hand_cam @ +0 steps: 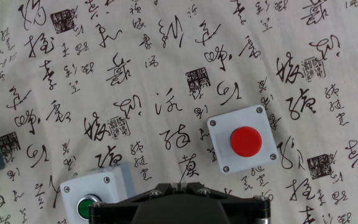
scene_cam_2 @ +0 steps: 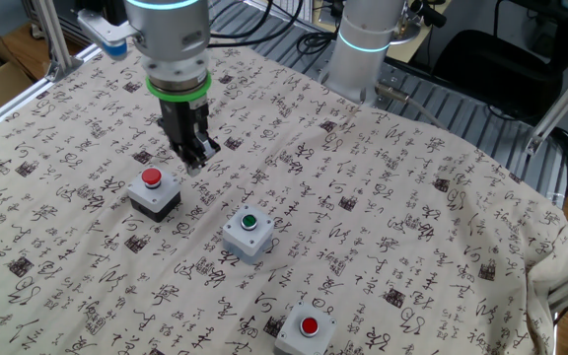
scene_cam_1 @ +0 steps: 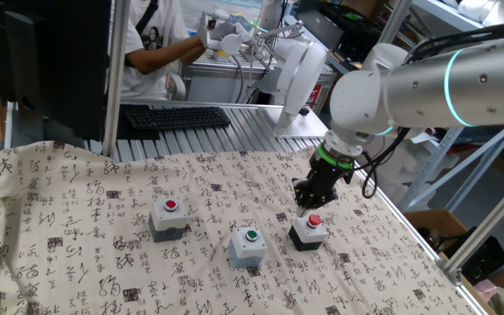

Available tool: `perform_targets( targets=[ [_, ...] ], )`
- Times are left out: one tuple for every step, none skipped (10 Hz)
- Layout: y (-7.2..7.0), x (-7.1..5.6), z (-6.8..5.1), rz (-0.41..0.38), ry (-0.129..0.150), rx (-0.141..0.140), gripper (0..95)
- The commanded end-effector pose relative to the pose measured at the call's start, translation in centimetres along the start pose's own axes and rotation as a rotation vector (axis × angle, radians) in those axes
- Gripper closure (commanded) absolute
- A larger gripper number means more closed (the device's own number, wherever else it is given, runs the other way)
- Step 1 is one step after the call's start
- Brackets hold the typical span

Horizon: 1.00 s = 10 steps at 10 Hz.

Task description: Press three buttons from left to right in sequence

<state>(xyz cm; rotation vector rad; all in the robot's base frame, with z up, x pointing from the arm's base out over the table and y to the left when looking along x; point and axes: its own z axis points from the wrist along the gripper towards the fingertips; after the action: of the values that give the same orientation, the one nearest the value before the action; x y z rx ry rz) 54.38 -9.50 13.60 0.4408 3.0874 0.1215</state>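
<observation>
In one fixed view, my hand point(scene_cam_1: 309, 203) points down and hangs just above the black box with red cap point(scene_cam_1: 309, 231), near the right edge of the counter point(scene_cam_1: 77, 219). The counter has a cloth with black writing on it. The grey box with green cap point(scene_cam_1: 248, 246) sits in the middle, and the grey box with red cap point(scene_cam_1: 168, 218) sits to the left.

In the other fixed view, my hand point(scene_cam_2: 196, 156) is just beside the black box with red cap point(scene_cam_2: 154, 192), a little behind it. The green one point(scene_cam_2: 248, 233) and the grey red one point(scene_cam_2: 307, 334) sit nearer the camera.

In the hand view, the black box with red cap point(hand_cam: 242, 139) is on the right and the green one point(hand_cam: 97, 196) is at the bottom left. My fingers are shut, with nothing held.
</observation>
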Motion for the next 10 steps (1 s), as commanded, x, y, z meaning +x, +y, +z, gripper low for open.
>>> perform_targets(
  targets=[
    [-0.01, 0.14, -0.02, -0.001, -0.003, 0.001, 95.0],
    [-0.01, 0.14, -0.02, 0.0, -0.004, 0.001, 95.0],
    [-0.01, 0.14, -0.02, -0.001, -0.004, 0.007, 95.0],
    [-0.01, 0.14, -0.02, 0.002, -0.002, 0.006, 95.0],
    [-0.01, 0.14, -0.02, 0.003, -0.003, 0.013, 95.0],
    [-0.01, 0.14, -0.02, 0.007, -0.004, 0.019, 95.0],
    [-0.01, 0.14, -0.02, 0.014, -0.003, 0.02, 95.0],
    [-0.01, 0.14, -0.02, 0.032, 0.002, 0.025, 95.0],
    [-0.01, 0.14, -0.02, 0.046, 0.002, 0.027, 95.0],
    [-0.01, 0.14, -0.02, 0.064, 0.003, 0.035, 95.0]
  ],
)
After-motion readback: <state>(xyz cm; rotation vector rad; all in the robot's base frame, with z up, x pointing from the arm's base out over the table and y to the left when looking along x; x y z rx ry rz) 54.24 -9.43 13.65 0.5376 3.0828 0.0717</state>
